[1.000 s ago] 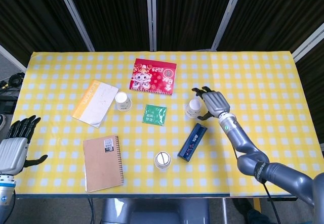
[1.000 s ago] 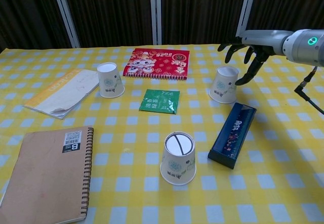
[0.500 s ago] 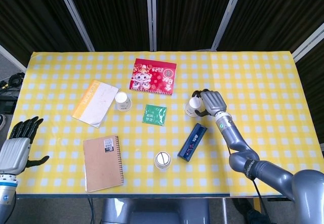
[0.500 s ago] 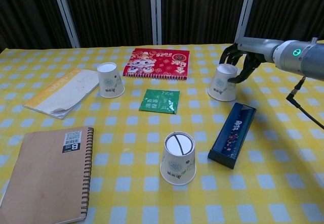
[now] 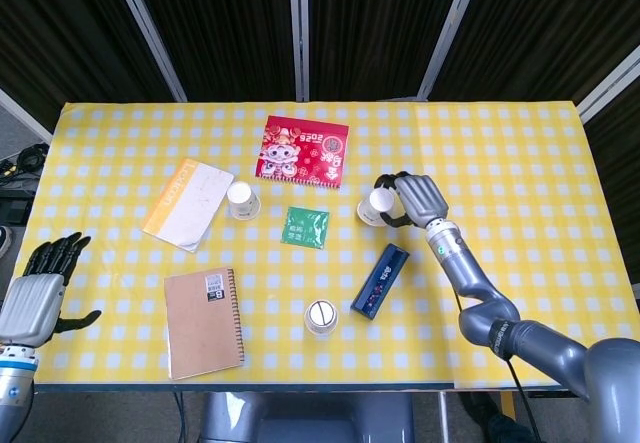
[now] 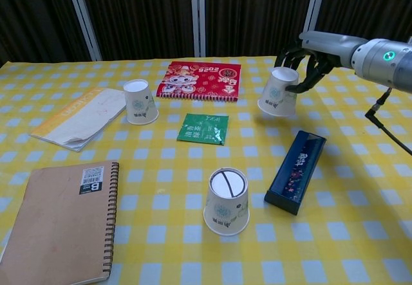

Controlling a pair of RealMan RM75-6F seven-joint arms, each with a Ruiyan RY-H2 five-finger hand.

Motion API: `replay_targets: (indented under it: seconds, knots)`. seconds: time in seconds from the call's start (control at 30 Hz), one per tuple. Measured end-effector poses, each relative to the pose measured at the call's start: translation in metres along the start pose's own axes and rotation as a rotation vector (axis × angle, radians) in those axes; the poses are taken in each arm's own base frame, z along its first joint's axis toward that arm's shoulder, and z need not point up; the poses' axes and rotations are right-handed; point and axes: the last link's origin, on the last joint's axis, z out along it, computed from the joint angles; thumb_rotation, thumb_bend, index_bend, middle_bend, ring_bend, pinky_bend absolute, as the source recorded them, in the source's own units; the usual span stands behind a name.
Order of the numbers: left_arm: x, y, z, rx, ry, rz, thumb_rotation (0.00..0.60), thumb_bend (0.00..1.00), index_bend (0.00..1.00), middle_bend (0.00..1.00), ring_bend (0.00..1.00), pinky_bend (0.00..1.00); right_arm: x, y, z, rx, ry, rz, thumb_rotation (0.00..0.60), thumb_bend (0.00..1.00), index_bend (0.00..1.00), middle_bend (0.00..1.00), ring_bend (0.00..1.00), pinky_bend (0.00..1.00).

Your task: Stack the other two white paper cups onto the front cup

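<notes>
Three white paper cups stand upside down or are held. The front cup (image 6: 226, 201) (image 5: 320, 317) sits near the table's front edge. A second cup (image 6: 140, 101) (image 5: 243, 200) stands at the left by the papers. My right hand (image 6: 304, 63) (image 5: 413, 198) grips the third cup (image 6: 279, 91) (image 5: 375, 206), tilted and lifted off the table, behind the blue box. My left hand (image 5: 40, 288) hangs open off the table's left front corner, holding nothing.
A dark blue box (image 6: 296, 171) lies diagonally right of the front cup. A green packet (image 6: 203, 128) lies mid-table, a red card (image 6: 199, 80) behind it. A brown notebook (image 6: 58, 220) and a yellow-edged paper pad (image 6: 80, 118) lie at the left.
My right hand closed around the third cup, then raised and tilted it a little to the left. My left hand drifted slightly down.
</notes>
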Motion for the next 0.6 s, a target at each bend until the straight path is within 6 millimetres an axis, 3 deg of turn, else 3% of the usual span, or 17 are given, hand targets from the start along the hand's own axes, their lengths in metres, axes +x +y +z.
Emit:
replay_targets:
  seconds: [0.2, 0.43, 0.6]
  knots:
    - [0.003, 0.002, -0.004, -0.032, -0.005, -0.032, 0.600, 0.00, 0.00, 0.00, 0.00, 0.00, 0.020, -0.022, -0.031, 0.116, 0.016, 0.012, 0.600, 0.24, 0.38, 0.42, 0.31, 0.45]
    - [0.007, 0.002, -0.007, -0.057, -0.006, -0.054, 0.600, 0.00, 0.00, 0.00, 0.00, 0.00, 0.035, -0.055, -0.090, 0.266, -0.024, 0.006, 0.600, 0.24, 0.38, 0.42, 0.31, 0.45]
    - [0.009, 0.001, -0.010, -0.060, -0.005, -0.062, 0.600, 0.00, 0.00, 0.00, 0.00, 0.00, 0.035, -0.076, -0.130, 0.368, -0.069, -0.041, 0.600, 0.24, 0.38, 0.42, 0.31, 0.45]
